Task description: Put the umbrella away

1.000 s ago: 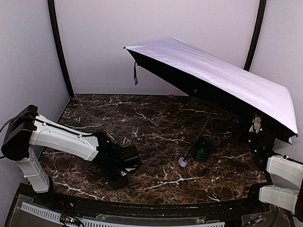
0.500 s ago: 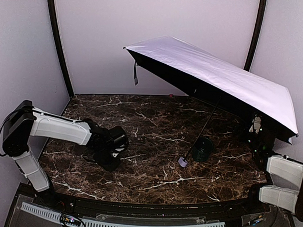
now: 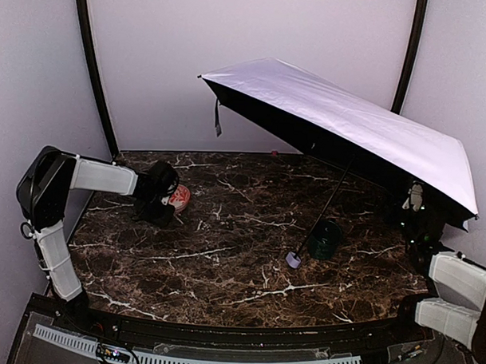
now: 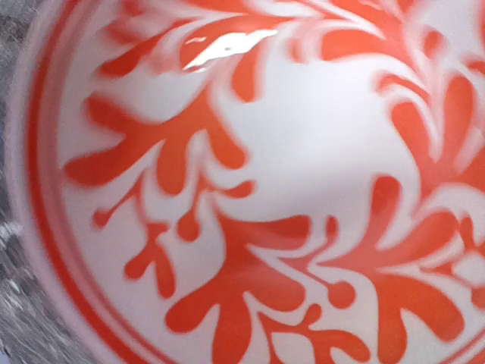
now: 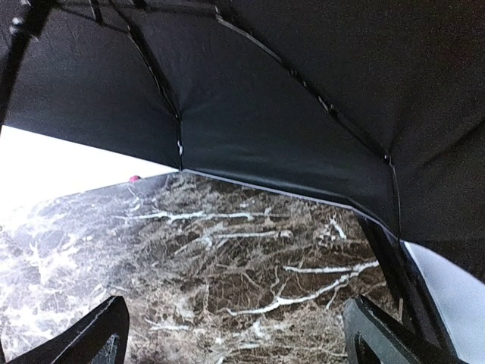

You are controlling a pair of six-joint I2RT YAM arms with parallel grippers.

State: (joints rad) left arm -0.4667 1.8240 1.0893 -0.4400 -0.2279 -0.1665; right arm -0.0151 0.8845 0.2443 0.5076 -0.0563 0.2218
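Note:
The umbrella [image 3: 349, 126] stands open, tilted over the right half of the table, lavender-silver outside and black inside. Its thin black shaft [image 3: 326, 210] slants down to the small lavender handle [image 3: 292, 260] resting on the table. A black strap [image 3: 217, 117] hangs from the canopy's left rim. My right gripper [image 3: 415, 206] is under the canopy's right edge; in the right wrist view it [image 5: 235, 334] is open and empty, with the black lining [image 5: 288, 98] overhead. My left gripper [image 3: 167, 197] is at the red patterned bowl [image 3: 179, 197]; its fingers are hidden.
The bowl's red-and-white pattern [image 4: 250, 189] fills the left wrist view, very close and blurred. A dark green mug [image 3: 326, 239] stands beside the umbrella shaft, right of centre. The table is dark brown marble [image 3: 224, 261], with curved walls close behind.
My left arm has swung from the front left of the table back and left to the bowl, which now shows. The umbrella and right arm have hardly moved.

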